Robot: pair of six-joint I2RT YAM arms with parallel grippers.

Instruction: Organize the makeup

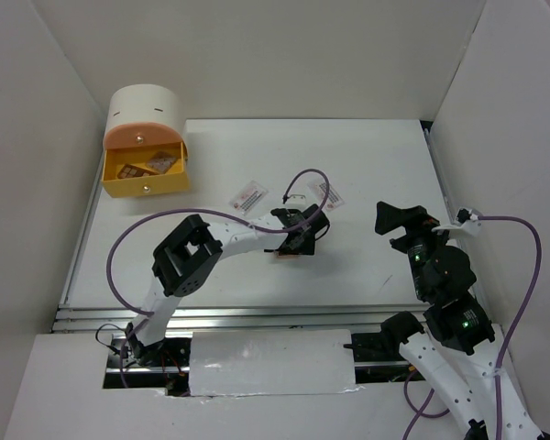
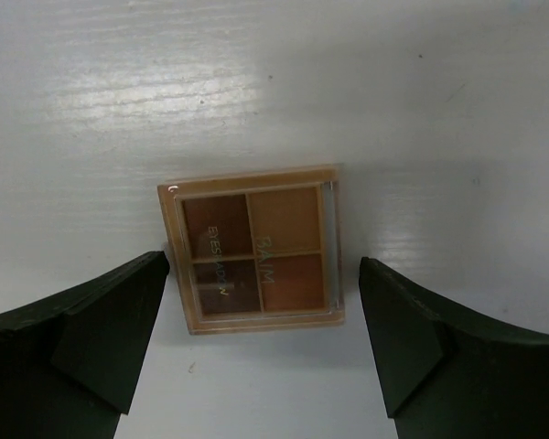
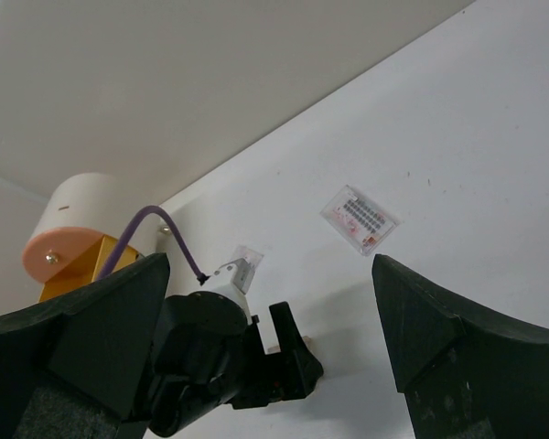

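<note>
A brown four-pan eyeshadow palette (image 2: pixel 254 249) lies flat on the white table. My left gripper (image 2: pixel 261 279) is open and hovers over it, one finger on each side, not touching. From above, the left gripper (image 1: pixel 296 241) covers most of the palette (image 1: pixel 284 258). Two white printed sachets (image 1: pixel 249 195) (image 1: pixel 330 194) lie just beyond it. My right gripper (image 1: pixel 394 220) is open and empty, raised at the right. In the right wrist view one sachet (image 3: pixel 359 219) shows fully; the other (image 3: pixel 248 260) is partly behind the left arm. No pencils or white palette in view.
The rounded cream, pink and yellow drawer box (image 1: pixel 145 142) stands at the back left. Its yellow drawer (image 1: pixel 147 186) is pulled open with brown palettes inside. The box also shows in the right wrist view (image 3: pixel 73 219). White walls enclose the table at the back and sides.
</note>
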